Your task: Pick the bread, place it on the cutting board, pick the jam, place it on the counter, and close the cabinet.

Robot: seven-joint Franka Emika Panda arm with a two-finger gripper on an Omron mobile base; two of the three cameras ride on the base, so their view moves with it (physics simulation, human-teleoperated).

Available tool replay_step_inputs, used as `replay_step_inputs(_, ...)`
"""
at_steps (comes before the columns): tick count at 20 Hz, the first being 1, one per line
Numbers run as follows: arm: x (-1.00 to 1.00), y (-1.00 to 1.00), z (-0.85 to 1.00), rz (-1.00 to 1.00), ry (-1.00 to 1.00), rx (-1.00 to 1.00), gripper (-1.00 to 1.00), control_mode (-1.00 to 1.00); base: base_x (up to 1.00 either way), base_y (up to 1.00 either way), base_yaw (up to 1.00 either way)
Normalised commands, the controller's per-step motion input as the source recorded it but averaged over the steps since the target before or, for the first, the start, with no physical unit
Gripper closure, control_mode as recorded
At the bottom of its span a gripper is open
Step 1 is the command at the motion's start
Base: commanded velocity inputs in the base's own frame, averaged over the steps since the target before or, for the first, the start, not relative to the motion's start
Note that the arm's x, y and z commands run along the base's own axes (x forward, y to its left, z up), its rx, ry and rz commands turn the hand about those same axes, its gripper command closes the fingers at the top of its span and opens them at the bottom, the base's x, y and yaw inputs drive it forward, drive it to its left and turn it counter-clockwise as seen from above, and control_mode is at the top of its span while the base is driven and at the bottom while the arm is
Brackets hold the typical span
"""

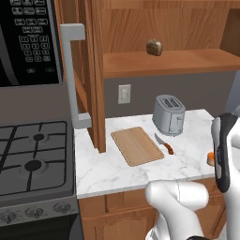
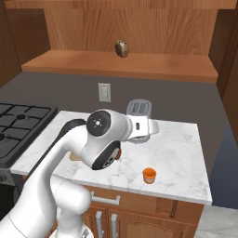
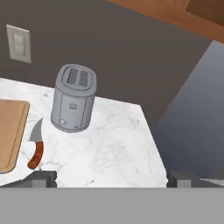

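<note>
The bread (image 1: 154,47) (image 2: 122,48), a small dark speckled chunk, lies on the shelf inside the open cabinet (image 1: 187,28). The tan cutting board (image 1: 137,145) (image 3: 8,131) lies flat on the marble counter (image 1: 187,157) (image 2: 181,148), left of the toaster. The orange jam (image 2: 149,175) (image 1: 211,158) stands near the counter's front edge. In the hand view my gripper (image 3: 111,178) is open with nothing between its tips, hovering over the counter and facing the toaster. The cabinet door (image 1: 96,75) stands open, with its grey bar handle (image 1: 72,75) toward me.
A grey toaster (image 1: 168,115) (image 2: 139,111) (image 3: 73,98) stands at the back of the counter. An orange-handled knife (image 1: 165,145) (image 3: 36,148) lies between it and the board. A stove (image 1: 33,154) and microwave (image 1: 28,40) are to the left. A wall outlet (image 1: 124,93) sits above the counter.
</note>
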Motion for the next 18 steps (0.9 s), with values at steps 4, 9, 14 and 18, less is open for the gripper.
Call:
replay_step_inputs(4,-0.16,0.14,0.23,0.0,-0.21,0.03,-1.0,-1.0,0.0,0.0,0.0)
replay_step_inputs(9,-0.18,0.06,0.15,0.01,-0.11,0.07,-1.0,-1.0,0.0,0.0,0.0)
replay_step_inputs(14,0.0,0.04,0.29,0.07,-0.06,0.11,-1.0,-1.0,0.0,0.0,0.0)
replay_step_inputs(18,-0.02,0.05,0.37,0.09,0.0,0.1,-1.0,-1.0,0.0,0.0,0.0)
